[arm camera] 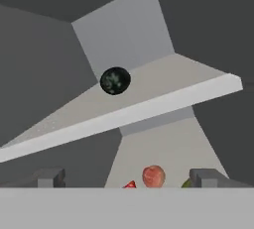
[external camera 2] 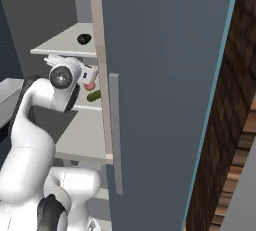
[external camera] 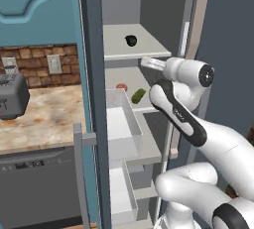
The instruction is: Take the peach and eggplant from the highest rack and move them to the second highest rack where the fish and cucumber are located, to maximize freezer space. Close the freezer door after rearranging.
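The freezer door (external camera 2: pixel 165 75) stood wide open, and the arm reached in at the level of the second rack (external camera: pixel 130 77). The gripper (arm camera: pixel 126 177) was spread apart, holding nothing; in the hand view its two tips (arm camera: pixel 49 177) rose well apart at the bottom, with the peach (arm camera: pixel 154 176) sitting between them on the shelf beyond. A small red corner of something (arm camera: pixel 130 185) poked up just left of the peach, too cut off to name, and a sliver of green (arm camera: pixel 186 184) showed by the right tip.

Up on the top rack (external camera: pixel 149 49) the eggplant (external camera: pixel 131 40) lay alone, a dark round lump toward the back; the hand view caught it too, sitting above the shelf's front edge.

From the left base view the second rack carried the peach as a reddish blob near the back and the cucumber (external camera: pixel 139 94) lying at a slant near the front edge, the two apart. The wrist hovered just above and right of the cucumber, not touching it as far as could be told. The right base view showed the peach just beside the hand and the cucumber below it on the shelf. Clear bins (external camera: pixel 124 124) jutted out from the inside of the open door.

Off to the left a toaster (external camera: pixel 12 96) sat on the counter (external camera: pixel 44 119)
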